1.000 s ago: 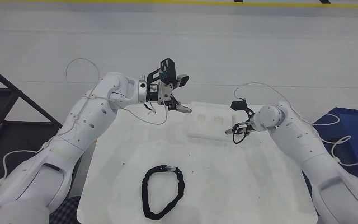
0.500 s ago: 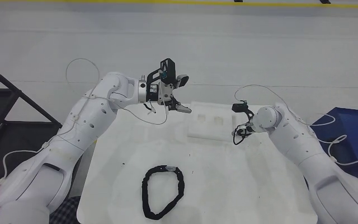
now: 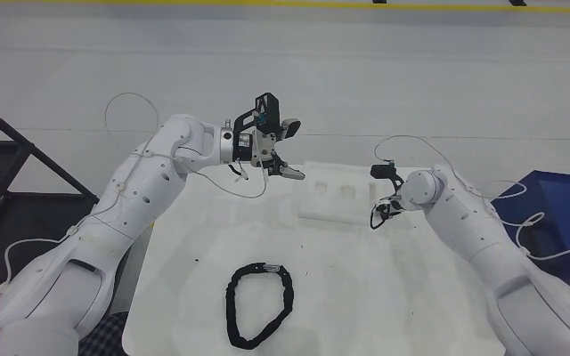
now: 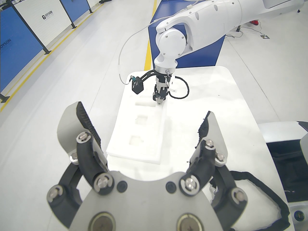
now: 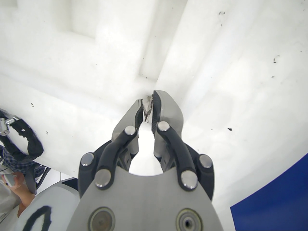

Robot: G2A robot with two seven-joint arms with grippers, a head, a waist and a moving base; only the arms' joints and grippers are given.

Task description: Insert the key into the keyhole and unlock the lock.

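pinching key (image 5: 146, 112) — mostly hidden, right claw (image 5: 147, 102), at foam tray (image 5: 96, 56)

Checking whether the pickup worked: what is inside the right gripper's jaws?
A thin metal sliver, probably the key, sits pinched inside the right gripper, by the white foam tray. The jaws cover most of it, so its shape is hidden.

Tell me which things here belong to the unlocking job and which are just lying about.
Job: key, in the shut jaws of the right gripper; chain lock; left gripper, jaws open.
Lying about: foam tray; blue cabinet.
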